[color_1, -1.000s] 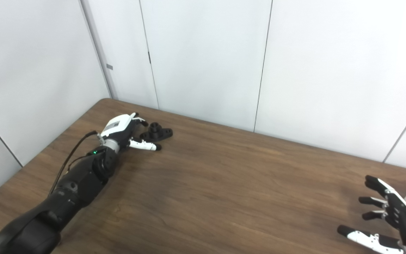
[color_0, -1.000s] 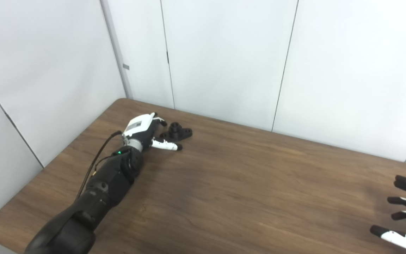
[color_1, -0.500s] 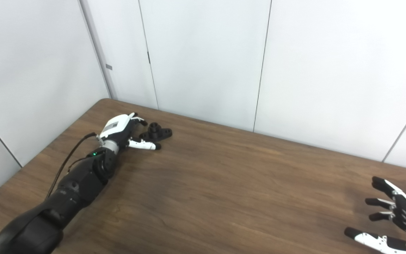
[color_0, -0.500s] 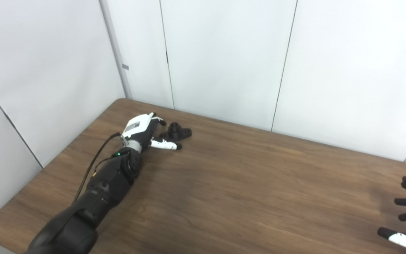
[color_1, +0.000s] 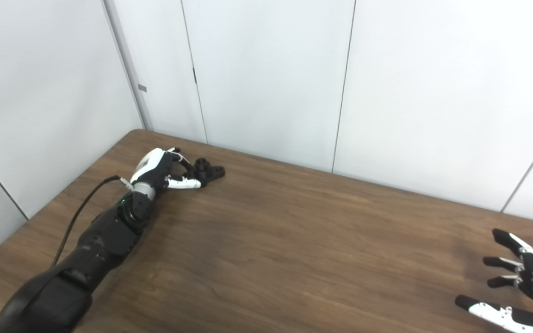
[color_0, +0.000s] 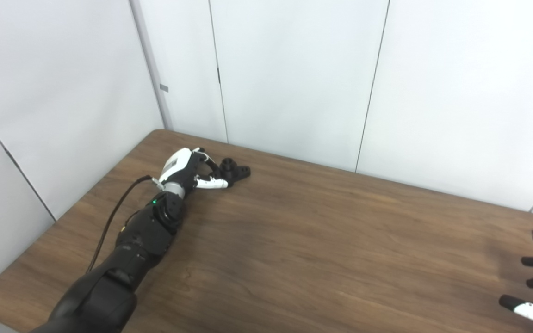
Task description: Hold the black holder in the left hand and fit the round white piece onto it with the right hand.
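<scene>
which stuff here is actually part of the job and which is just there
Part of the job:
- black holder, far left of the table, left hand closing around it
- right hand, open, waiting at the near right

Just there:
- wooden table
- white wall panels

The round white piece is partly in view at the right edge, behind the right hand.

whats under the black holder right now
The black holder sits on the brown table; the left hand covers its near end, hiding the contact there.

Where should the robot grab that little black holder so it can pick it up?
Probably by its near end, from the left. The holder lies flat on the table, a round stub standing up in its middle and flat lobes spreading out. The left hand is already closing on the near lobe, which leaves the stub free. The right hand waits open.
</scene>
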Controlling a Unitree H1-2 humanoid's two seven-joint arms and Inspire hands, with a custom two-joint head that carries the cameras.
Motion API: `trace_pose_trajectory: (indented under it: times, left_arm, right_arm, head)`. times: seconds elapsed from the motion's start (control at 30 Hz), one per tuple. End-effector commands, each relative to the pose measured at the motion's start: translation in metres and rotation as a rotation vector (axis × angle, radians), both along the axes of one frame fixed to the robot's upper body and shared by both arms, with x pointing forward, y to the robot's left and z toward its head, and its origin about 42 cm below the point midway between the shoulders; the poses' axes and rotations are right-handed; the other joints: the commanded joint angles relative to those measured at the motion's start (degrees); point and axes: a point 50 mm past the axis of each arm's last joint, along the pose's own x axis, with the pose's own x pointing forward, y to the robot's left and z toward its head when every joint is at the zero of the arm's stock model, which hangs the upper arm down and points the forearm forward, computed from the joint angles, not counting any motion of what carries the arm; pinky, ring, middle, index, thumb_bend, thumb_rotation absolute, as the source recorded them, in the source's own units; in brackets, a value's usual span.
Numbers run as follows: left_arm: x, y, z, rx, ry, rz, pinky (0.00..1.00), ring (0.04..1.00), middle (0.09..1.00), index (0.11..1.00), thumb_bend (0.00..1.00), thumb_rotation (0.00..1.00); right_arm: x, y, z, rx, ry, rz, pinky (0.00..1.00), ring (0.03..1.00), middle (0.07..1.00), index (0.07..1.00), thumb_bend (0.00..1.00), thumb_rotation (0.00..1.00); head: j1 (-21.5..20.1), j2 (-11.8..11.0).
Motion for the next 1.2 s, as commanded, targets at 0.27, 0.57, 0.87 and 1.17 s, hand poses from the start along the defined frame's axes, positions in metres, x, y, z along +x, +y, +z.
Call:
trace_pose_trajectory:
  times: [0.27,0.57,0.87,1.17]
  left_arm:
    - [-0.019,-0.02,-0.046,-0.041,0.142,-0.08,1.0,1.0,0.93,0.485,0.52,0.06]
    - [-0.023,-0.04,-0.049,-0.001,0.115,-0.226,1.0,1.0,0.938,0.484,0.52,0.06]
    - [-0.022,-0.101,-0.038,-0.024,0.017,-0.454,1.0,1.0,0.971,0.483,0.52,0.06]
    - [-0.024,-0.175,-0.039,0.066,-0.018,-0.707,1.0,1.0,0.966,0.481,0.52,0.07]
  right_arm:
    - [0.004,-0.007,0.028,-0.008,-0.108,0.005,0.52,0.703,0.87,0.843,0.8,0.22]
    - [0.004,0.0,0.028,-0.011,-0.109,0.013,0.52,0.715,0.873,0.846,0.79,0.23]
    - [0.008,0.011,0.029,0.001,-0.117,0.005,0.54,0.725,0.885,0.857,0.78,0.22]
    - [0.011,0.025,0.029,0.03,-0.154,-0.005,0.58,0.755,0.884,0.899,0.75,0.18]
  head:
    - [-0.3,0.4]
    - [-1.8,0.8]
    - [-4.5,1.2]
    - [-9.6,2.7]
